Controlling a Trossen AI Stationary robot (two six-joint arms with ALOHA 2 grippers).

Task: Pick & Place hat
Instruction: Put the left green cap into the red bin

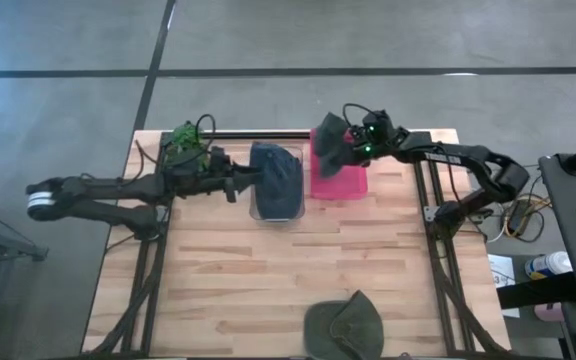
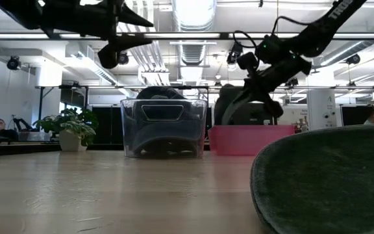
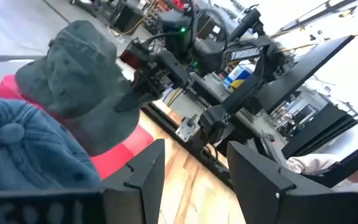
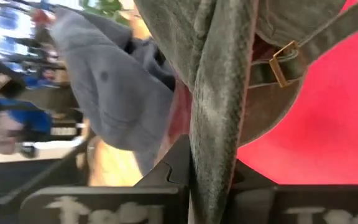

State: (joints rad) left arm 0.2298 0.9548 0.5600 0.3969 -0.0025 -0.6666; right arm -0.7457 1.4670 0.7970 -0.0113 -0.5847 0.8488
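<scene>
A dark grey-green hat [image 1: 332,140] with a brass-buckled strap [image 4: 283,62] is at my right gripper [image 1: 353,143], which is shut on it over the pink bin [image 1: 338,182] at the table's far side. A blue hat [image 1: 276,178] lies in the clear bin [image 2: 164,127] left of the pink one. My left gripper [image 1: 240,184] is open and held level just left of the clear bin, above table height, touching nothing. Another green hat [image 1: 343,325] lies on its brim at the table's near edge. My right gripper pinches the grey-green hat's brim [image 4: 213,143] between its two fingers, the folded edge running back between them. It comes from the table's right, slanting down. The hat hangs beside and below the fingers [image 3: 135,93], its lower part [image 2: 236,114] dipping behind the pink bin's rim.
The two bins stand side by side at the far middle of the table. Bare wood [image 1: 298,260] stretches between them and the green hat [image 2: 330,182] at the near edge. A green plant [image 1: 186,138] and cables sit at the far left corner.
</scene>
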